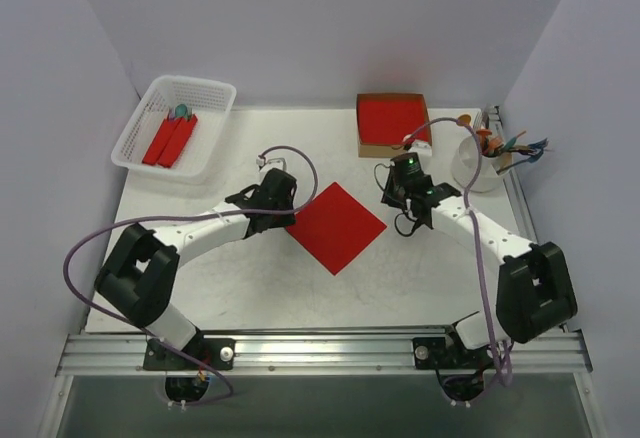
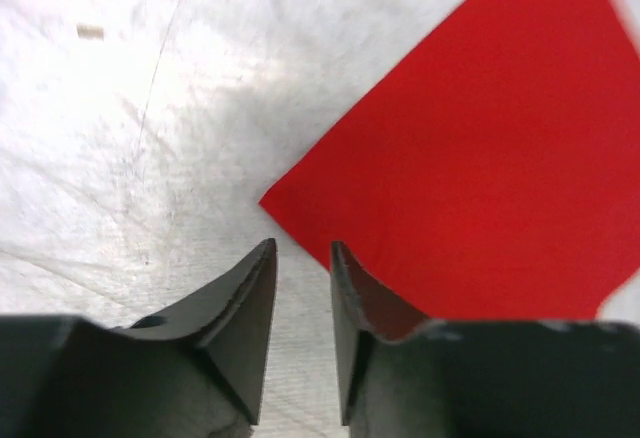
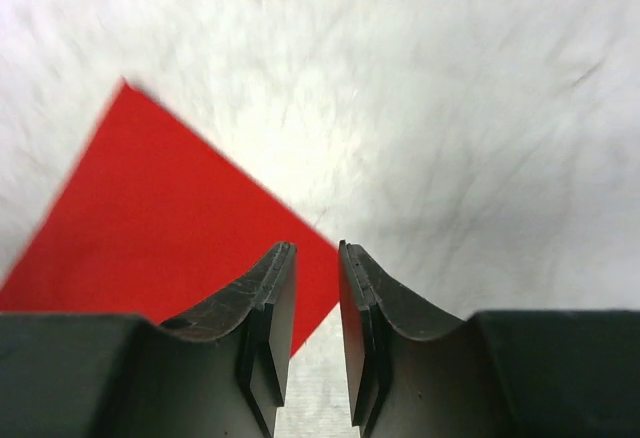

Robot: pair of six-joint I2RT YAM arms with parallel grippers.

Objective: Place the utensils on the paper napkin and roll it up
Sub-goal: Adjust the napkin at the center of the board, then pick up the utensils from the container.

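Note:
The paper napkin (image 1: 336,226) lies flat on the table as a red diamond. It also shows in the left wrist view (image 2: 480,158) and the right wrist view (image 3: 160,218). My left gripper (image 1: 291,216) (image 2: 302,243) hovers at the napkin's left corner, jaws a narrow gap apart and empty. My right gripper (image 1: 390,208) (image 3: 317,245) hovers at the napkin's right corner, jaws a narrow gap apart and empty. The utensils (image 1: 512,144), orange, teal and blue, stand in a clear cup (image 1: 478,166) at the far right.
A white basket (image 1: 143,111) at the back left holds red rolls (image 1: 170,140) and a teal utensil tip. A brown cardboard box (image 1: 368,148) with a thick red stack sits behind the napkin. Walls close in the back and both sides.

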